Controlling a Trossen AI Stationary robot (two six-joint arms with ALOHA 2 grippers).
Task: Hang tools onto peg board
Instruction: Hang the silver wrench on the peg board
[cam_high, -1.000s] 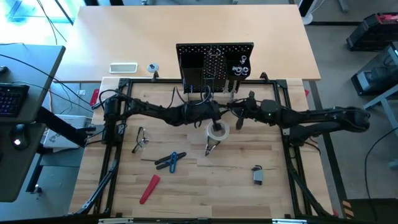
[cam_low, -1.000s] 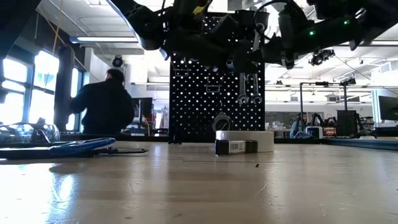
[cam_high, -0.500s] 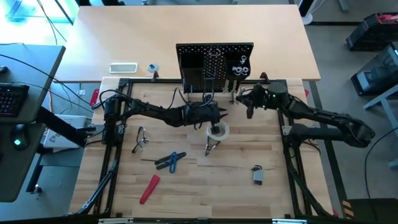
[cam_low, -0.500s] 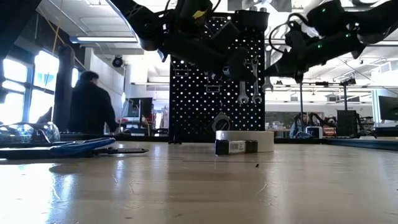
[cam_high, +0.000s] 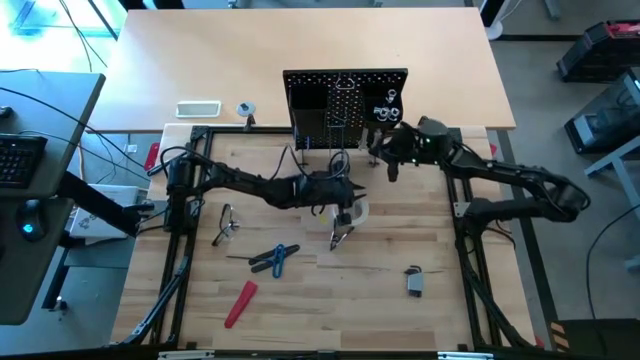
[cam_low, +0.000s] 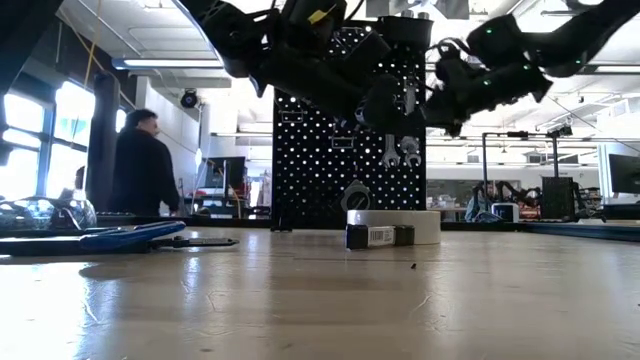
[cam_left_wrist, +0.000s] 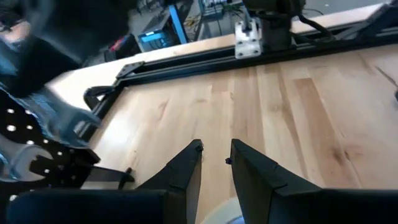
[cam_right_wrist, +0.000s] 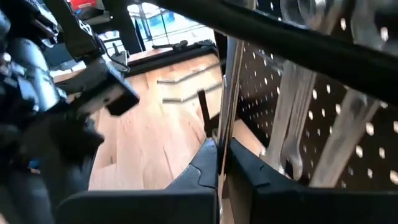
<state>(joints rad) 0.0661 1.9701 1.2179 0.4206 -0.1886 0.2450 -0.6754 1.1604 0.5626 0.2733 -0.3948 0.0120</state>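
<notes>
wooden table (cam_high: 300, 300): tape roll (cam_high: 352, 211) beneath left fingers (cam_left_wrist: 186, 168)

Left gripper (cam_left_wrist: 214, 158) slightly parted at table centre; right gripper (cam_right_wrist: 222, 155) closed, raised farther back.

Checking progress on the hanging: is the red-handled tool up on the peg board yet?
No. In the high view the red-handled tool lies flat on the table, well in front of the peg board.
</notes>
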